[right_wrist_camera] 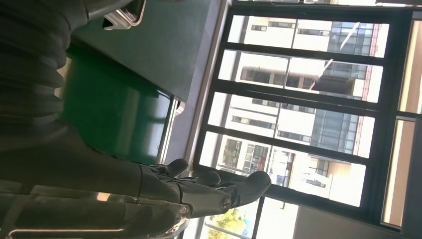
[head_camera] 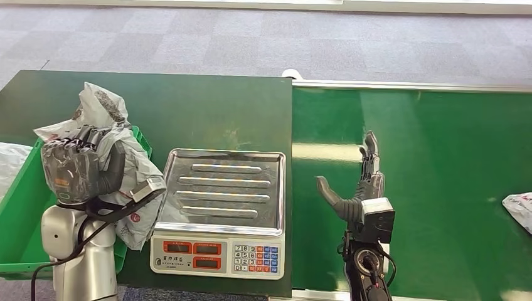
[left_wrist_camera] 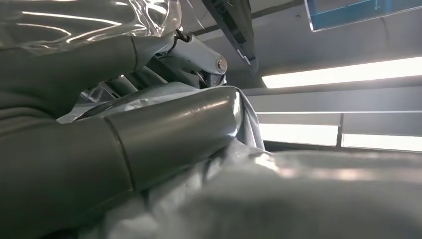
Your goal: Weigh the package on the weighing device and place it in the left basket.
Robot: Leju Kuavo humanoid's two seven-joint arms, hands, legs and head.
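The left hand (head_camera: pixel 78 164) grips the crumpled grey package (head_camera: pixel 125 169), lifted just left of the scale (head_camera: pixel 221 213) and above the near right corner of the green basket (head_camera: pixel 19 213); the scale's steel tray (head_camera: pixel 226 188) lies bare. The right hand (head_camera: pixel 364 185) hovers right of the scale over the green belt (head_camera: pixel 426 175), fingers straight, thumb splayed, holding nothing; another package (head_camera: pixel 519 210) lies far right of the scale.

Dark green table top (head_camera: pixel 207 103) on left, brighter glossy green conveyor belt (head_camera: pixel 439 157) on right, silver rail along far edge. White crumpled bag (head_camera: pixel 519 210) at right edge of belt. Another pale bag (head_camera: pixel 9 163) at far left edge. Grey carpet tiles (head_camera: pixel 251 37) beyond. Large windows (right_wrist_camera: pixel 298 109) with buildings outside
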